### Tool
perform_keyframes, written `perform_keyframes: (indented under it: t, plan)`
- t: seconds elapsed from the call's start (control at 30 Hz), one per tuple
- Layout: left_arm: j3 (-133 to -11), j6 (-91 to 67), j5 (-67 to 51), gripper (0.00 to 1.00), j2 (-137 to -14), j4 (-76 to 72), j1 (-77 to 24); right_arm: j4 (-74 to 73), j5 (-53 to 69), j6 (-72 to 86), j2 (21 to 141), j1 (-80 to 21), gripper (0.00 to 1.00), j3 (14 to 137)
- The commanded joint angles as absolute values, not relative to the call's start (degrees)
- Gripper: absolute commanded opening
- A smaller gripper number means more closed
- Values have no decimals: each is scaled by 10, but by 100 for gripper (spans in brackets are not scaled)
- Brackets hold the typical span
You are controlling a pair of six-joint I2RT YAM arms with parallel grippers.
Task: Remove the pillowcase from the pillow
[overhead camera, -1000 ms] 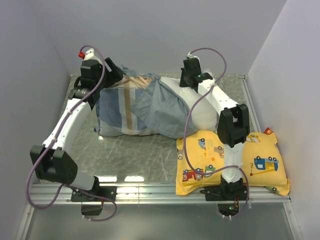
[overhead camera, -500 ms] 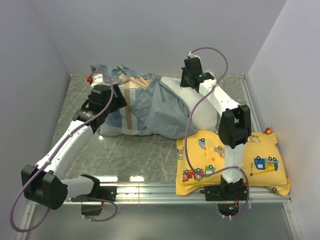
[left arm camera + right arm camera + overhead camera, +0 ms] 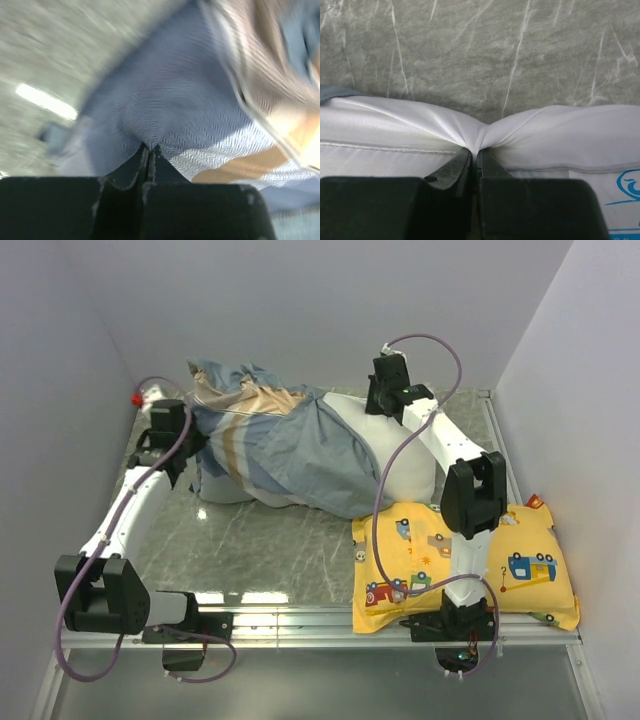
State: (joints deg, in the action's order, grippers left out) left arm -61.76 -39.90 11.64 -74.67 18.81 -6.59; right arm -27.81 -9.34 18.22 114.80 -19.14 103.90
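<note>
The patchwork pillowcase (image 3: 262, 445) lies bunched across the back of the table, its plain blue-grey inside turned out over the middle. It still covers the left part of the white pillow (image 3: 405, 462), whose right end is bare. My left gripper (image 3: 193, 440) is at the pillowcase's left end and is shut on a pinch of its blue herringbone fabric (image 3: 165, 115), the fingertips meeting at the left gripper (image 3: 149, 148). My right gripper (image 3: 388, 408) is at the pillow's far edge, and the right gripper (image 3: 476, 151) is shut on a fold of the white pillow cloth (image 3: 445, 127).
A yellow pillow (image 3: 505, 565) printed with cartoon vehicles lies at the front right, under the right arm's lower links. Grey walls close in the left, back and right sides. Marbled table top (image 3: 270, 545) shows in front of the pillowcase.
The left arm has swung from over the pillowcase to its left end and the gripper has gone from open to shut on the fabric. The pillowcase is drawn out leftward. The right arm has barely moved.
</note>
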Motion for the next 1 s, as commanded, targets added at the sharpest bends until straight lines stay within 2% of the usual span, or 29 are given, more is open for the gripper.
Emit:
perform_keyframes:
  t: [0.0, 0.17, 0.3, 0.37, 0.47, 0.5, 0.6, 0.63, 0.7, 0.83, 0.97]
  plan:
    - [-665, -415, 166, 1, -717, 203, 16, -312, -119, 182, 1114, -150, 0, 1070]
    - [-657, -423, 118, 0, -680, 198, 164, -327, -92, 204, 1100, -77, 0, 1082]
    - [-663, -421, 89, 0, -686, 200, 185, -329, -75, 206, 1093, -63, 0, 1096]
    - [-643, -426, 36, 0, -681, 173, 185, -323, -55, 206, 1094, -75, 0, 1100]
    - [-643, -404, -26, 19, -683, 150, 161, -316, -67, 191, 1097, -109, 0, 1104]
    - [-648, -392, -19, 41, -680, 149, 143, -315, -74, 183, 1100, -117, 0, 1104]
    - [-671, -354, 45, 75, -657, 159, 43, -314, -83, 183, 1110, -134, 0, 1101]
    - [-674, -347, 57, 78, -647, 160, -15, -312, -81, 184, 1110, -135, 0, 1098]
    - [-679, -347, 84, 82, -640, 170, -71, -304, -77, 185, 1112, -138, 0, 1092]
    - [-648, -380, 101, 84, -640, 164, -219, -308, -82, 184, 1118, -145, 0, 1099]
    - [-606, -421, 88, 88, -692, 109, -309, -314, -81, 183, 1123, -151, 0, 1112]
